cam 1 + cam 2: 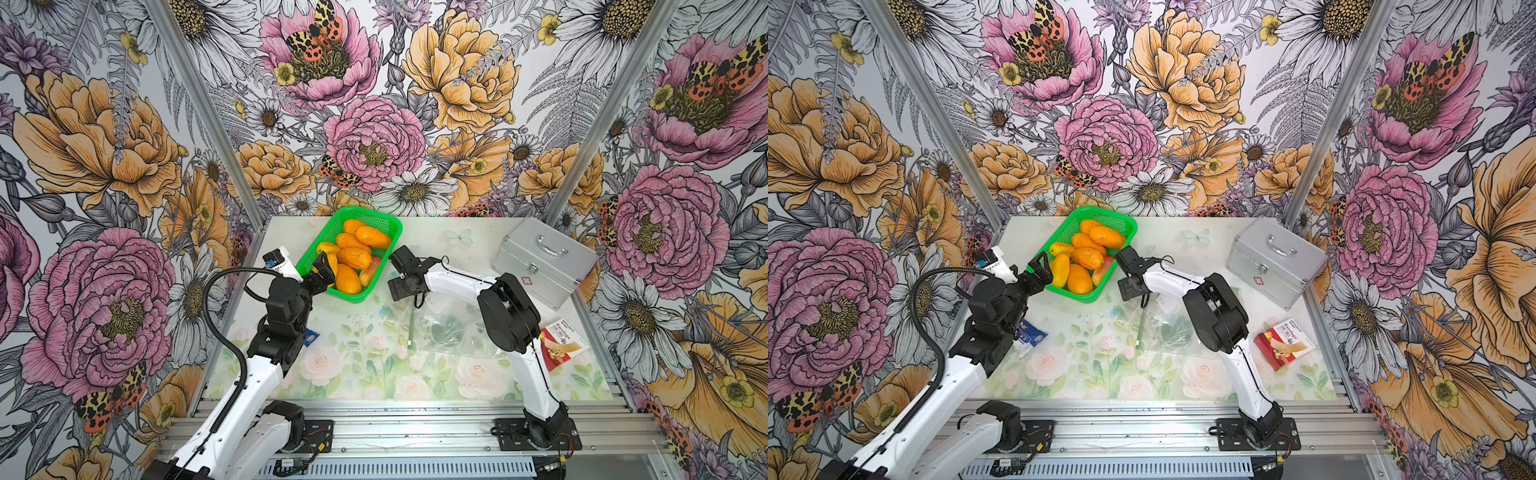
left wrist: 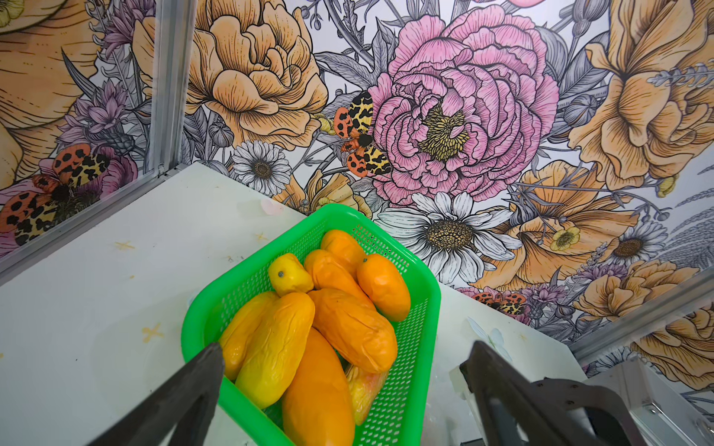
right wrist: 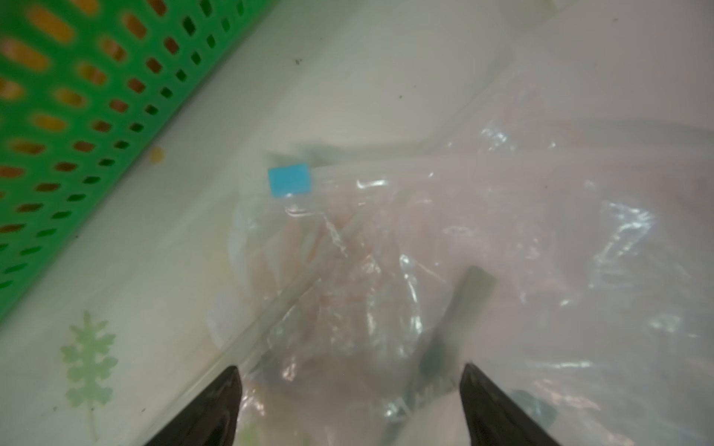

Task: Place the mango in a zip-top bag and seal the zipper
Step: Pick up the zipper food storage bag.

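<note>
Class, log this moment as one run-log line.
left gripper: open, at basket | right gripper: open, over bag | mangoes: in basket | bag: no mango inside

- Both top views look down from high at the front over the whole table (image 1: 469, 257).
- Left wrist: high beside the green basket (image 2: 427, 320), facing the back wall (image 2: 463, 116).
- Right wrist: blurred, apparently just over the clear bag (image 3: 521, 239), basket alongside.

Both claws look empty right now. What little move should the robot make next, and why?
Probably close the right gripper on the clear bag. The left gripper's jaws stand open high beside the green basket, holding nothing. The right gripper, also open, hangs over the clear bag, which shows no mango inside.
</note>
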### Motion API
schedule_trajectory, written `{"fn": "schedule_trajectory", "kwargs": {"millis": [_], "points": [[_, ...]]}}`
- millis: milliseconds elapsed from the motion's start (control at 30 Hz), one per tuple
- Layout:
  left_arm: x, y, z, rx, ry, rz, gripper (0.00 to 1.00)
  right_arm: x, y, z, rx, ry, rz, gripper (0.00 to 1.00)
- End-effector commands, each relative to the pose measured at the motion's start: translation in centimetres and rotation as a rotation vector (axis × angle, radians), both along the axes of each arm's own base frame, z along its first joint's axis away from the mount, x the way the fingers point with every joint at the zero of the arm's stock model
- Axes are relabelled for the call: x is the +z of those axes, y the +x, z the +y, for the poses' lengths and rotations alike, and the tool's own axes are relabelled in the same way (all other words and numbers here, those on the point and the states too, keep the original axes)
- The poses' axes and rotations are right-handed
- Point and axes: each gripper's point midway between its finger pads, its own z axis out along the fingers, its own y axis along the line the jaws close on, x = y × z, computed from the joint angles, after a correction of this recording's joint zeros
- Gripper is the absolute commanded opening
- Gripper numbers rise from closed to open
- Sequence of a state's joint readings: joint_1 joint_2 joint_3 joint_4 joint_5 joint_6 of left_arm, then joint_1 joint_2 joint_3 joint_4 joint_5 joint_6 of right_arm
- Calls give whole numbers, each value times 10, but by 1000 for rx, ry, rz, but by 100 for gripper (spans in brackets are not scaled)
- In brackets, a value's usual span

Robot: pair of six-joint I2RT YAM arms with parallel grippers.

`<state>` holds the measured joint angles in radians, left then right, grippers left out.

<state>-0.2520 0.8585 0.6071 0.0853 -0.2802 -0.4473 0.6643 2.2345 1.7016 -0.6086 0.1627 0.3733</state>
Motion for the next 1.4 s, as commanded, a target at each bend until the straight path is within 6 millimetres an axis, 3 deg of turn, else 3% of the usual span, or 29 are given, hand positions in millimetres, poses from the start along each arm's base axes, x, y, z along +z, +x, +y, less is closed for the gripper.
{"fn": "schedule_trajectory", "kwargs": {"millis": [0, 233, 433, 633, 867, 967, 1033, 1367], "points": [[-9, 0, 1, -2, -21, 15, 99, -2, 11, 4, -1, 39, -15, 82], [-10, 2, -1, -6, -27, 22, 99, -5, 10, 1, -3, 96, -2, 42], [-8, 2, -3, -19, -32, 20, 99, 10, 14, -3, 3, 121, -31, 14], [-4, 4, -9, -47, -44, 33, 99, 44, 13, -6, 36, 139, -105, 12], [1, 12, -33, -147, -77, 67, 99, 80, 5, -13, 92, 156, -194, 10], [5, 17, -46, -190, -99, 78, 99, 89, 1, -14, 118, 163, -225, 0], [7, 20, -55, -221, -122, 91, 99, 97, -2, -14, 140, 181, -258, 0], [17, 44, -114, -407, -296, 180, 98, 181, -53, -11, 354, 422, -624, 0]]}}
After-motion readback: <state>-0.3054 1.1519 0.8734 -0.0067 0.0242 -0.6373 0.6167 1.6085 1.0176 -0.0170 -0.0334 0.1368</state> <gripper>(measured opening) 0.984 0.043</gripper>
